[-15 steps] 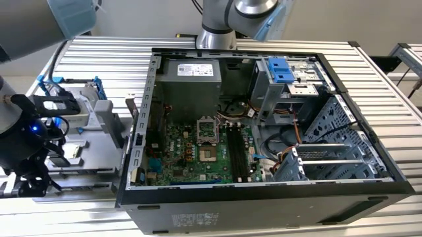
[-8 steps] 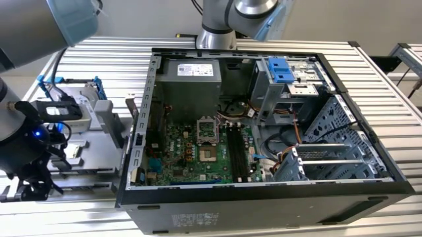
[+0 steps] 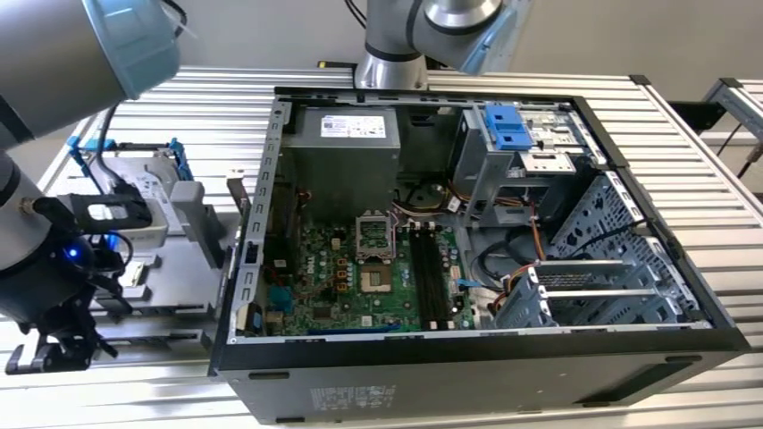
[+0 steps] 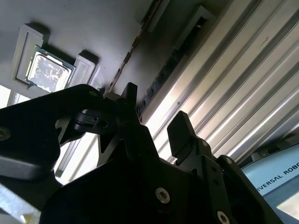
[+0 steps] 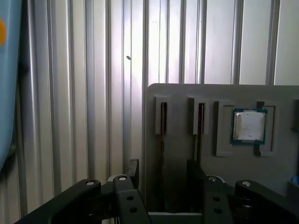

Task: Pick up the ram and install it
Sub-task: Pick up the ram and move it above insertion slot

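the ram (image 5: 163, 116), a slim dark circuit-board stick, stands on edge in a narrow slot of the flat grey parts tray (image 5: 182, 93). the tray lies on the ribbed aluminium tabletop (image 5: 70, 93). a second dark stick (image 5: 201, 116) sits in the neighbouring slot, and beyond it a small square silver processor chip (image 5: 249, 126) rests in its own recess.

the black gripper (image 5: 163, 165) hangs over the tray edge with its jaws spread. in both wrist views one jaw is on each side of the line of the ram's slot, and nothing is pinched between them. the jaws look clear of the stick, though how close they are above it cannot be told.

in the exterior view the big open black computer case (image 3: 501, 366) lies on its side, with the tray off to the exterior view's left. inside it, the long black memory slots (image 3: 427, 268) on the green motherboard (image 3: 334, 268) look bare, though that is hard to tell for sure.

as a judgement, the task is at its very start. the gripper is lined up over the ram, but the grasp is not yet made. the stick is not lifted, and nothing is seated in the case. both the pick-up and the install are left to do.
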Motion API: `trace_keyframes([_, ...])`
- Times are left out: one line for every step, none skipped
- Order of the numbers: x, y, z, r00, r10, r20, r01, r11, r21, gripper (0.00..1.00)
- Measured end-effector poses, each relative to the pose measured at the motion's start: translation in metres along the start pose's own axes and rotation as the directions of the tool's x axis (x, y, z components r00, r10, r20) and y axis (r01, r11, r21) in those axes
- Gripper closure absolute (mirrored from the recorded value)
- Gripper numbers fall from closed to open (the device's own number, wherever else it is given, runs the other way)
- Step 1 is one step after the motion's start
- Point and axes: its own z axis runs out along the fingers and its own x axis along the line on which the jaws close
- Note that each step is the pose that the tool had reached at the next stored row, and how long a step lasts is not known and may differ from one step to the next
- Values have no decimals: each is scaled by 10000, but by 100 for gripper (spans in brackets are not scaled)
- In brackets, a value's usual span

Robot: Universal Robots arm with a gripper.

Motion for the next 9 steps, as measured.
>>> trace_keyframes([2,0,12,10000,7,-1,-7,10000,0,0])
trace_keyframes([3,-1,24,10000,15,-1,-15,10000,-1,0])
trace_keyframes([3,0,36,10000,23,0,-23,10000,0,0])
trace_keyframes([3,0,50,10000,31,0,-31,10000,1,0])
trace_keyframes([4,0,64,10000,39,0,-39,10000,1,0])
trace_keyframes([4,-1,76,10000,46,0,-46,10000,1,0])
trace_keyframes([4,-1,90,10000,53,0,-53,10000,1,0])
trace_keyframes([5,-1,103,10000,57,0,-57,10000,1,0])
trace_keyframes([5,-1,118,10000,61,0,-61,10000,1,0])
